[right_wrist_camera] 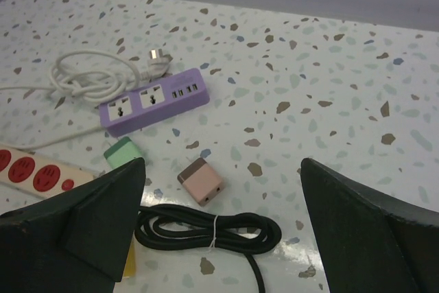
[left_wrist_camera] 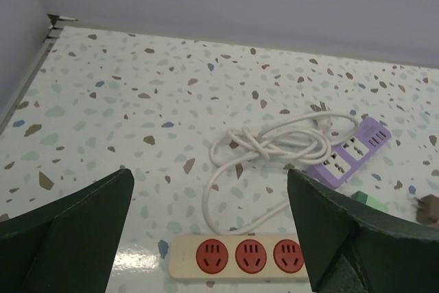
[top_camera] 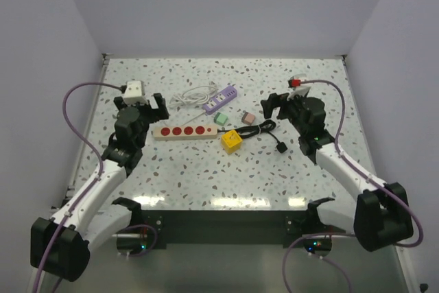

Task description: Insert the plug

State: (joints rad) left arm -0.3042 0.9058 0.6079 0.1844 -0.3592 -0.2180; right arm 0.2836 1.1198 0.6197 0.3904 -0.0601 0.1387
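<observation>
On the speckled table, the black plug (top_camera: 282,147) is lying near the yellow block (top_camera: 231,141); the beige socket strip (top_camera: 180,131) is sitting beside the left gripper (top_camera: 142,109); this one and the right gripper (top_camera: 278,106) are gaping wide, holding nothing.

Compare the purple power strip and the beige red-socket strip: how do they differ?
The purple plastic power strip is shorter, lies diagonally, with two pale sockets plus small ports. The beige strip is longer, lies straight across, with round red sockets. Both lie flat, nothing plugged in.
</observation>
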